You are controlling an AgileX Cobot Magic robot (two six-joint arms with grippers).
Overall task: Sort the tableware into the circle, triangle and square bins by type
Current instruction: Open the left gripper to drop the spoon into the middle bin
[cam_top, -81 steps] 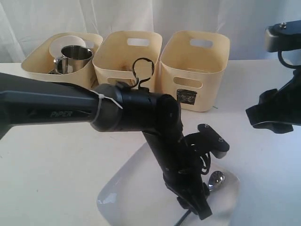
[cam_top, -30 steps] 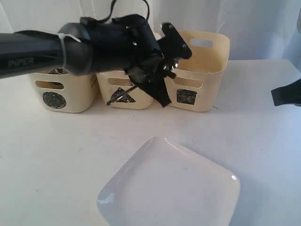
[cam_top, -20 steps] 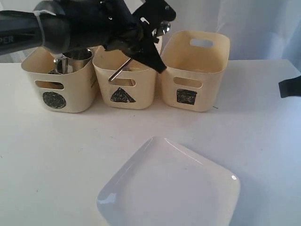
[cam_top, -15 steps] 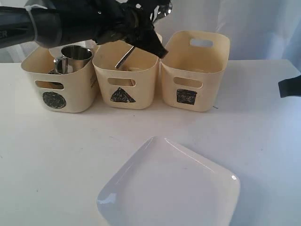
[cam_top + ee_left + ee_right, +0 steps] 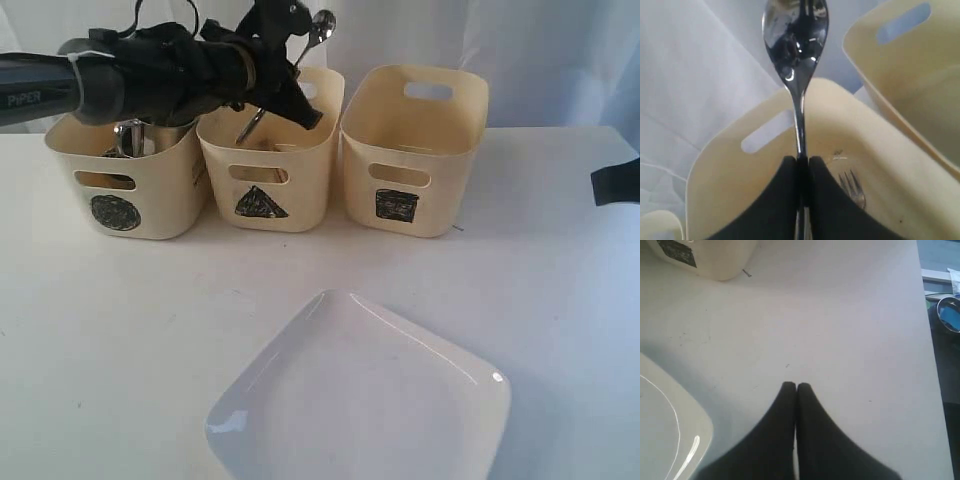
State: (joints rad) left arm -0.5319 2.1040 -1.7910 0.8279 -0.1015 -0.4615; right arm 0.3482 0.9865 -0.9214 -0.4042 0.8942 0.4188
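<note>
At upper left, the left gripper (image 5: pixel 801 161) pinches the spoon (image 5: pixel 795 35) by its handle over the triangle bin (image 5: pixel 300 165). Dropping it in calls for parting the fingers. The right gripper (image 5: pixel 790 388) has its fingers pressed together, empty.

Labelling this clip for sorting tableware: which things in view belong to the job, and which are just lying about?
Job: spoon, held by left gripper; fork; mug; plate; circle bin; triangle bin; square bin.
Lying about: blue round object beyond the table edge; curtain.
</note>
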